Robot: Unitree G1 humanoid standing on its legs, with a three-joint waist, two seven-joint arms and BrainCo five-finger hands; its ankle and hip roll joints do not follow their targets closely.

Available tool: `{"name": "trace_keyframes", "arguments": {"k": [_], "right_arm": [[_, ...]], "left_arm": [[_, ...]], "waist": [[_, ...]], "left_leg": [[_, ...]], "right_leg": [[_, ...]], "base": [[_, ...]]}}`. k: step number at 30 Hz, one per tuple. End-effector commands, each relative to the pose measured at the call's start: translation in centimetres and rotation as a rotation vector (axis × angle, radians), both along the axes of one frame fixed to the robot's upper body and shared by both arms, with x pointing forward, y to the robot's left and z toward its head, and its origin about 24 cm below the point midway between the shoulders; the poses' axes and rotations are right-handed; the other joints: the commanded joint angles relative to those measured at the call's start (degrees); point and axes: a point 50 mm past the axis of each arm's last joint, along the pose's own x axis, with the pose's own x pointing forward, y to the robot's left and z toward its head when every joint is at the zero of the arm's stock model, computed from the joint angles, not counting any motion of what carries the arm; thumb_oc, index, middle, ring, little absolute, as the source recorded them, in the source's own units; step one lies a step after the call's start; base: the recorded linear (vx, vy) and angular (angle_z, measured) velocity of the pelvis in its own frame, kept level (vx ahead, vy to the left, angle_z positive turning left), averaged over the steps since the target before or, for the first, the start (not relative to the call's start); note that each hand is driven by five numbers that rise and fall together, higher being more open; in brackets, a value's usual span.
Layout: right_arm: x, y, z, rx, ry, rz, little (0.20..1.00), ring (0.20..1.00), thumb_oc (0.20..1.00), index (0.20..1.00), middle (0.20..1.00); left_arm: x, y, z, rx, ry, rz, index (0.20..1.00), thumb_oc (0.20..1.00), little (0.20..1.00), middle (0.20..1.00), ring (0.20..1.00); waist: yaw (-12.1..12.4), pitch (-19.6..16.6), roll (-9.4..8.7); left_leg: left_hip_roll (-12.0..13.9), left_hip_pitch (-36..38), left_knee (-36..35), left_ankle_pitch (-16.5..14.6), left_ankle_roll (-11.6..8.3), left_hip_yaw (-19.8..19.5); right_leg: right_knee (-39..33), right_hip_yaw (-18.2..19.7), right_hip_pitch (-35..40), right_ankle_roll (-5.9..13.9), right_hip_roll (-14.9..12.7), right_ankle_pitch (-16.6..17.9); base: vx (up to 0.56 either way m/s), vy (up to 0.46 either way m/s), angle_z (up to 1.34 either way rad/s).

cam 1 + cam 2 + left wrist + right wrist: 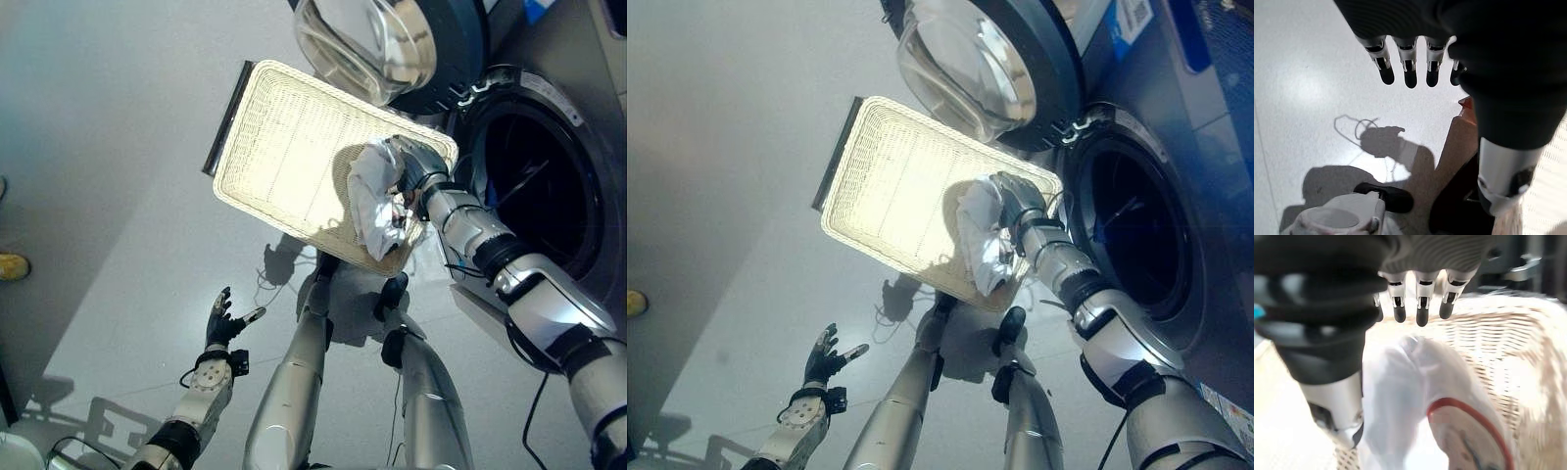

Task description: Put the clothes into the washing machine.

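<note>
A white garment (pixel 370 201) with a red-rimmed print (pixel 1464 431) rises bunched from the right end of a pale wicker basket (pixel 284 157). My right hand (pixel 416 164) sits on top of it, with the cloth gathered under the palm and pinched against the thumb (pixel 1332 406); the outer fingers (pixel 1422 308) reach past it. The washing machine's dark drum opening (pixel 539 186) lies just right of that hand, and its round glass door (pixel 372 44) is swung open above the basket. My left hand (pixel 223 323) hangs low over the floor, its fingers (pixel 1410 73) spread and empty.
The basket has a dark handle (pixel 223 117) along its left end. A person's yellow shoe (pixel 12 264) shows at the far left edge. Bare grey floor (pixel 118 147) stretches left of the basket.
</note>
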Motion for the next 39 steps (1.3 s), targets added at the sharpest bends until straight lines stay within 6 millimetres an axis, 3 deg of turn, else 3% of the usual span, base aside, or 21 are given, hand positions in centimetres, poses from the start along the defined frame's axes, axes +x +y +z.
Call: {"name": "trace_keyframes", "arguments": {"k": [1,13,14,19,20,21,22,24,25,26,27,33,34,36,37,39], "right_arm": [[-0.4,-2.9,-1.9,-0.075,0.119,-0.141,1.000,1.000,1.000,1.000,1.000],[-1.1,-6.7,-2.8,-0.055,0.384,-0.492,1.000,1.000,1.000,1.000,1.000],[-1.9,-8.1,-3.5,-0.078,0.519,-0.613,1.000,1.000,1.000,1.000,1.000],[-2.9,-9.4,-4.7,-0.072,0.645,-0.706,1.000,1.000,1.000,1.000,1.000],[-2.9,-9.5,-4.7,-0.085,0.644,-0.699,0.589,0.589,0.589,0.589,0.589],[-2.9,-9.5,-4.8,-0.084,0.633,-0.696,0.253,0.253,0.253,0.253,0.253],[-2.9,-9.6,-4.8,-0.077,0.623,-0.695,0.200,0.200,0.200,0.200,0.200],[-2.8,-9.6,-4.9,-0.048,0.592,-0.672,0.200,0.200,0.200,0.200,0.200],[-2.4,-9.4,-4.0,-0.005,0.527,-0.647,0.200,0.200,0.200,0.200,0.200],[-2.5,-9.4,-4.8,0.002,0.530,-0.641,0.200,0.200,0.200,0.200,0.200],[-2.1,-9.2,-3.8,0.040,0.454,-0.612,0.200,0.200,0.200,0.200,0.200],[-1.3,-8.3,-2.8,0.149,0.273,-0.506,0.200,0.200,0.200,0.200,0.200],[-0.9,-7.7,-2.0,0.252,0.171,-0.444,0.200,0.200,0.200,0.200,0.200],[-0.6,-7.1,-1.6,0.425,0.145,-0.390,0.200,0.200,0.200,0.200,0.200],[-0.5,-6.3,-1.7,0.693,0.170,-0.316,0.200,0.200,0.200,0.200,0.200],[-0.5,-5.7,-1.9,0.914,0.195,-0.237,0.200,0.200,0.200,0.200,0.200]], "left_arm": [[-0.2,0.8,0.3,0.035,-0.008,-0.029,1.000,1.000,1.000,1.000,1.000],[-0.1,0.0,1.0,0.022,-0.042,-0.086,1.000,1.000,1.000,1.000,1.000],[-0.1,-0.3,1.4,0.017,-0.057,-0.100,1.000,1.000,1.000,1.000,1.000],[0.2,-1.2,2.2,0.000,-0.090,-0.139,1.000,1.000,1.000,1.000,1.000],[0.3,-1.5,2.4,-0.005,-0.096,-0.147,1.000,1.000,1.000,1.000,1.000],[0.4,-1.6,2.5,-0.008,-0.100,-0.151,1.000,1.000,1.000,1.000,1.000],[0.4,-1.7,2.5,-0.010,-0.102,-0.154,1.000,1.000,1.000,1.000,1.000],[0.4,-2.1,2.7,-0.020,-0.107,-0.164,1.000,1.000,1.000,1.000,1.000],[1.1,-2.3,3.4,-0.025,-0.131,-0.166,1.000,1.000,1.000,1.000,1.000],[0.6,-2.4,2.9,-0.028,-0.112,-0.168,1.000,1.000,1.000,1.000,1.000],[1.2,-2.6,3.6,-0.032,-0.138,-0.168,1.000,1.000,1.000,1.000,1.000],[1.3,-3.2,3.7,-0.049,-0.154,-0.164,1.000,1.000,1.000,1.000,1.000],[1.4,-3.3,3.8,-0.064,-0.158,-0.152,1.000,1.000,1.000,1.000,1.000],[1.4,-3.1,3.8,-0.068,-0.159,-0.141,1.000,1.000,1.000,1.000,1.000],[1.5,-2.8,3.9,-0.067,-0.160,-0.126,1.000,1.000,1.000,1.000,1.000],[1.5,-2.1,3.9,-0.065,-0.156,-0.105,1.000,1.000,1.000,1.000,1.000]], "waist": [[2.43,-1.19,0.52],[4.78,-1.19,1.98],[5.32,-1.19,2.26],[5.98,-1.19,2.93],[6.01,-1.19,3.07],[6.00,-1.19,3.14],[5.97,-1.19,3.21],[5.84,-1.19,3.35],[5.55,-1.19,3.41],[5.60,-1.19,3.38],[5.22,-1.19,3.46],[4.31,-1.19,3.42],[3.69,-1.19,3.24],[3.09,-1.19,2.90],[2.28,-1.19,2.28],[1.50,-1.19,1.54]], "left_leg": [[-3.18,0.82,1.73,-3.63,5.28,7.22],[-4.03,-3.55,1.58,-2.47,5.24,4.96],[-4.10,-4.46,1.33,-2.21,5.30,4.40],[-4.88,-5.74,1.02,-1.91,5.59,3.16],[-5.04,-5.97,0.89,-1.80,5.56,3.00],[-5.10,-6.06,0.76,-1.73,5.55,2.94],[-5.15,-6.08,0.59,-1.63,5.53,2.89],[-5.24,-6.21,0.21,-1.41,5.41,2.88],[-5.32,-8.60,0.18,0.43,5.35,2.77],[-5.25,-6.45,-0.16,-1.14,5.22,2.92],[-5.29,-8.77,-0.14,0.60,5.26,2.93],[-5.00,-8.78,-0.61,0.68,5.01,3.53],[-4.91,-8.69,-0.70,0.64,4.90,3.74],[-4.66,-8.40,-0.75,0.45,4.77,4.16],[-4.36,-7.82,-0.88,0.20,4.55,4.68],[-4.02,-7.07,-0.97,-0.07,4.39,5.27]], "right_leg": [[0.23,-0.31,0.62,3.06,1.89,2.95],[0.61,-2.11,-3.22,3.35,1.08,3.93],[0.50,-2.57,-4.21,3.50,0.77,4.37],[-0.70,-2.96,-5.68,3.64,0.62,5.55],[-1.14,-2.94,-5.96,3.74,0.60,5.85],[-1.35,-2.92,-6.11,3.81,0.59,6.02],[-1.62,-2.85,-6.18,3.86,0.63,6.18],[-2.42,-2.68,-6.36,4.03,0.68,6.66],[-3.57,-3.70,-8.17,3.57,0.65,8.59],[-3.09,-2.61,-6.67,4.24,0.71,7.17],[-4.12,-3.44,-8.54,3.72,0.71,9.04],[-4.95,-2.38,-8.94,4.00,1.02,9.59],[-5.30,-1.82,-9.08,4.11,1.26,9.83],[-5.56,-1.37,-8.97,4.21,1.40,9.99],[-5.89,-0.87,-8.64,4.29,1.69,10.08],[-6.06,-0.37,-8.13,4.30,1.94,10.09]], "base": [[0.09,-0.038,0.27],[0.03,-0.008,0.16],[0.03,-0.040,0.10],[0.02,-0.033,0.17],[0.01,-0.010,0.19],[0.01,-0.006,0.11],[0.01,-0.007,0.05],[-0.02,0.007,0.01],[0.00,-0.007,0.03],[-0.05,0.021,0.05],[0.00,0.002,0.07],[-0.01,0.010,0.00],[-0.01,0.011,-0.08],[-0.01,0.007,-0.04],[-0.01,0.005,-0.03],[-0.01,0.005,-0.09]]}}
